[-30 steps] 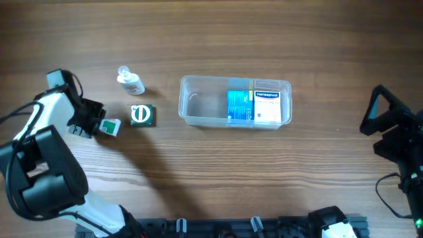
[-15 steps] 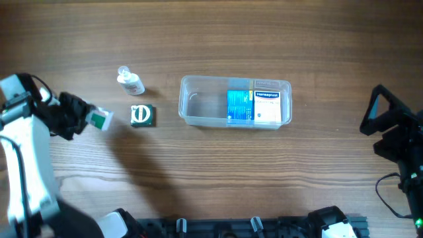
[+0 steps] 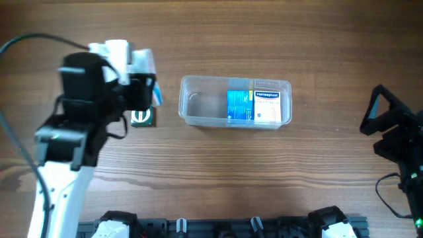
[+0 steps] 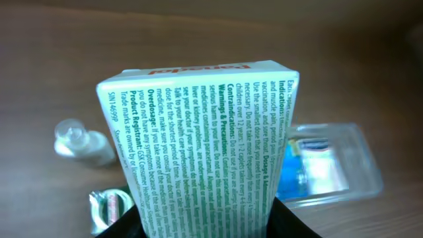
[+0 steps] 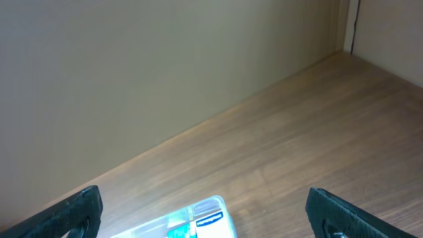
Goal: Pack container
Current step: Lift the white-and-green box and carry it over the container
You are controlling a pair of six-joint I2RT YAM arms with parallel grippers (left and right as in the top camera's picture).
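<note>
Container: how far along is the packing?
Done: a blue box and a white box sit at the right end of the container. In hand: the left hand holds a green-printed medicine box, lifted left of the container. To go: that box, the dark green box and the small bottle on the table.

Wooden table (image 3: 264,178), brown grain running left to right. Clear container (image 3: 198,79) sits flat near middle, long side along grain. Left of it, apart, small dark green box (image 3: 142,118) with white round mark (only part shows from above). Small clear bottle (image 4: 82,142) on wood just beside green box, seen in left wrist view.
</note>
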